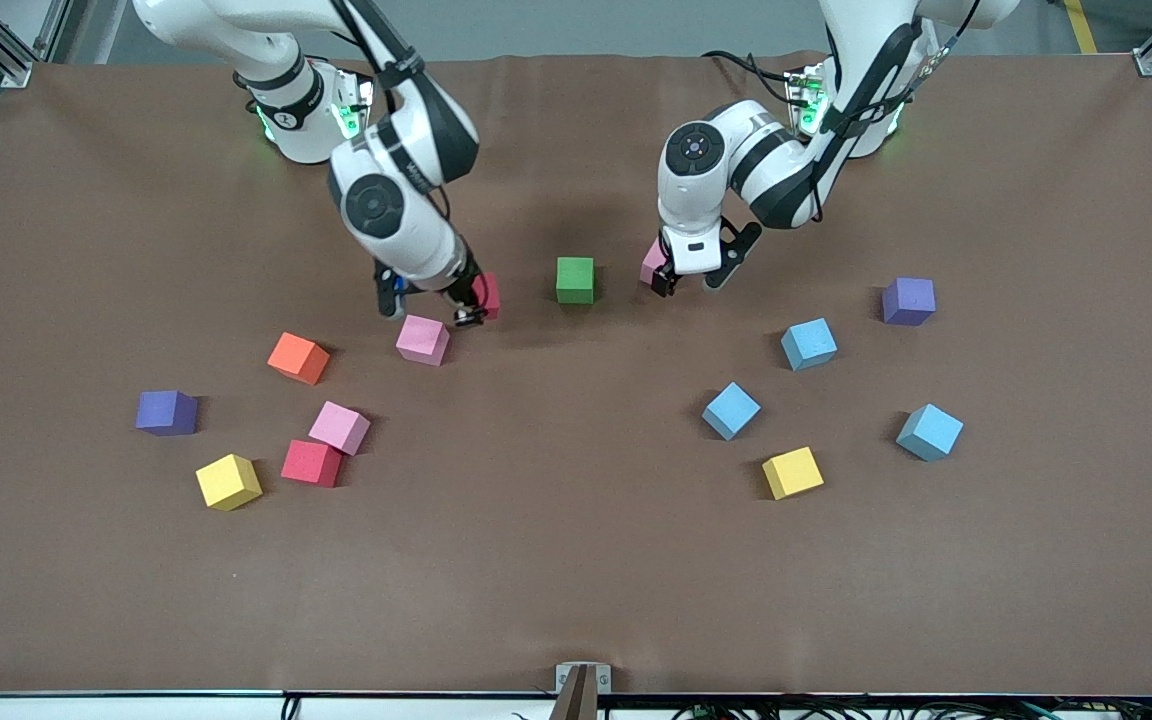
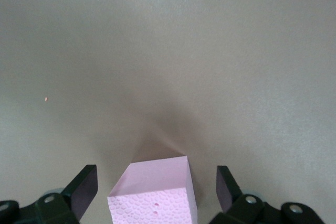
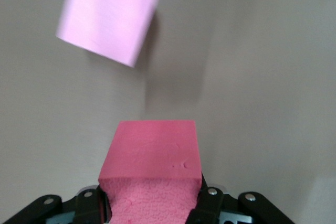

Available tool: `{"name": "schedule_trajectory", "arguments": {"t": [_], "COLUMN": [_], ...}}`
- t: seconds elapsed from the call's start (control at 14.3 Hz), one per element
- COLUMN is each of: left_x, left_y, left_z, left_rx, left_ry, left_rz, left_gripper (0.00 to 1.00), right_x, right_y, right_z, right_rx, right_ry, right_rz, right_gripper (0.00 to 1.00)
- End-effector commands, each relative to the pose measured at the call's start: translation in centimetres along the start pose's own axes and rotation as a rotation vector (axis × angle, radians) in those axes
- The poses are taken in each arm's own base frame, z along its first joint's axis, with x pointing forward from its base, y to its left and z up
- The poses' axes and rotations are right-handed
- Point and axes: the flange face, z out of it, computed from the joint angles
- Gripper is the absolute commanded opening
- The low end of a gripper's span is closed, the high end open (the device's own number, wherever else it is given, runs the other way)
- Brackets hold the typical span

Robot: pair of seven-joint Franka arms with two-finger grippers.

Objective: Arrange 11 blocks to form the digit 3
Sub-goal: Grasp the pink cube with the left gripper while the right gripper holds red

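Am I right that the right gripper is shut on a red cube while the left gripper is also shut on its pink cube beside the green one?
Not quite. The left gripper is open: in the left wrist view its fingers stand apart from the pink cube between them. The rest holds: the right gripper is shut on a red cube, and that pink cube sits beside the green cube.

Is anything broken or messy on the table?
Nothing looks broken. The cubes lie scattered and turned at odd angles, not in any figure. The right gripper is shut on a red cube; the open left gripper stands around a pink cube beside the green cube.
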Motion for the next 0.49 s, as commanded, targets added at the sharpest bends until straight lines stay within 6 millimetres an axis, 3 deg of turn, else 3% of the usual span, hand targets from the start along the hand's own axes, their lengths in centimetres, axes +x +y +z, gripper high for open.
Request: {"name": "schedule_trajectory", "arguments": {"t": [0.0,0.21,0.35,0.42], "left_x": [-0.4,-1.3,-1.3,-1.3], "left_y": [-0.9,-1.1,-1.1,-1.1], "left_z": [0.6,1.8,2.4,2.5], "left_rx": [-0.03,-0.058,-0.047,-0.045], "left_ry": [-0.025,-0.054,-0.058,-0.059], "left_rz": [-0.036,-0.081,-0.087,-0.091], "left_gripper": [0.99,0.84,0.62,0.55], "right_x": [0.1,-1.3,-2.1,-2.6], "right_y": [1.1,1.7,2.1,2.4], "right_z": [1.2,3.5,4.9,5.7], "right_rx": [-0.007,-0.001,0.017,0.017], "right_ry": [0.003,-0.065,-0.087,-0.094], "right_rz": [0.038,0.099,0.117,0.124], "right_gripper": [0.0,0.0,0.0,0.0]}}
